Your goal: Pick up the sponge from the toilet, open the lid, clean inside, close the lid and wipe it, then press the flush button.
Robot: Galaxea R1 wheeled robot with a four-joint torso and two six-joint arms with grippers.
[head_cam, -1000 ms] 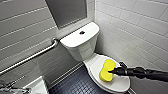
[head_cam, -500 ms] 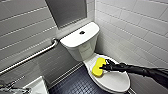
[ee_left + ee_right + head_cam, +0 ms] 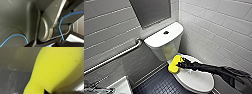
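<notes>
Since a second ago the right gripper [image 3: 181, 64] and the sponge [image 3: 173, 65] have slid across the lid [image 3: 196, 80] toward the tank, and they now sit at the lid's rear edge, just below the tank's front. The right arm [image 3: 214, 70] comes in from the lower right of the head view and reaches out long and low over the closed lid, nearly straight, with its wrist pointing at the tank. The gripper is clamped on the narrow middle of the sponge. One rounded end sticks out past the lid's edge on the side toward the dark floor [image 3: 159, 83]. In the right wrist view the yellow foam sits close against the camera, with its pinched waist plain to see. The toilet [image 3: 166, 48] stands in a tiled corner, and the flush button [image 3: 166, 32] is untouched in the centre of the tank top. A metal bar [image 3: 119, 55] runs along the wall beside it.
</notes>
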